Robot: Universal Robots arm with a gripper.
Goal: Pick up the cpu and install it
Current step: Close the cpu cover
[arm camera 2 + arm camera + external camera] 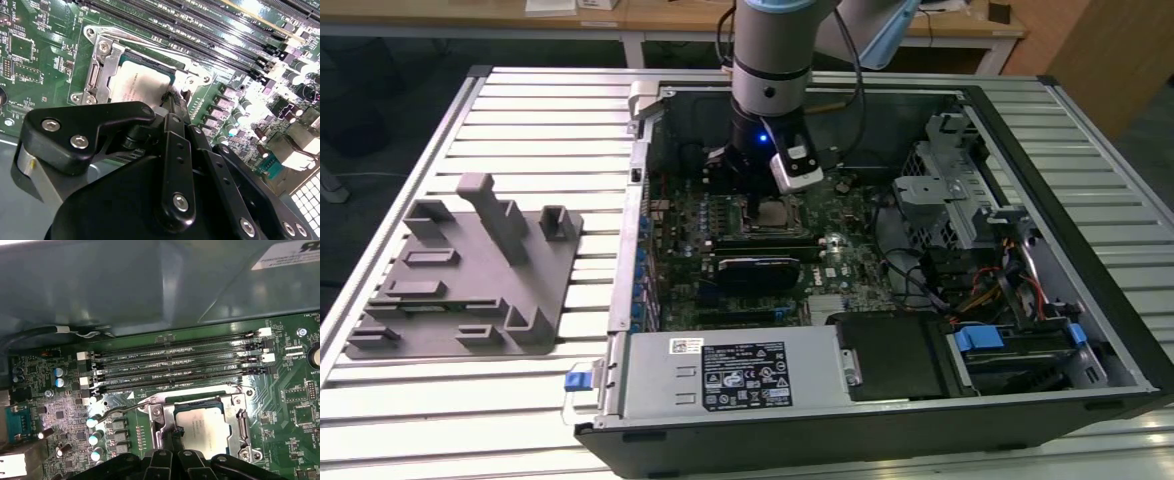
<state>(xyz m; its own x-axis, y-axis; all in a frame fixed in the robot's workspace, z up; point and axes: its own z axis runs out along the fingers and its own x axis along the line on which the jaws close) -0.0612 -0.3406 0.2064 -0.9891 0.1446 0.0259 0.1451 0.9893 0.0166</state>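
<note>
Pincer [173, 434]: tips pressed together, gripping nothing, at the cpu's edge.
Cpu [202, 427]: lies flat in the socket, silver top up.
Socket [243, 422]: its metal frame surrounds the cpu, beside the memory slots [175, 365].
Arm [767, 70]: upright over the open case [720, 440].
Tabletop [520, 110]: carries the case, with a grey fixture [467, 270] on the exterior view's left.

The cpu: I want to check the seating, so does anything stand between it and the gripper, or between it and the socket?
Nothing visible does. In both wrist views the cpu lies inside the socket's metal frame, and the gripper is right at the cpu's edge with nothing between them.
</note>
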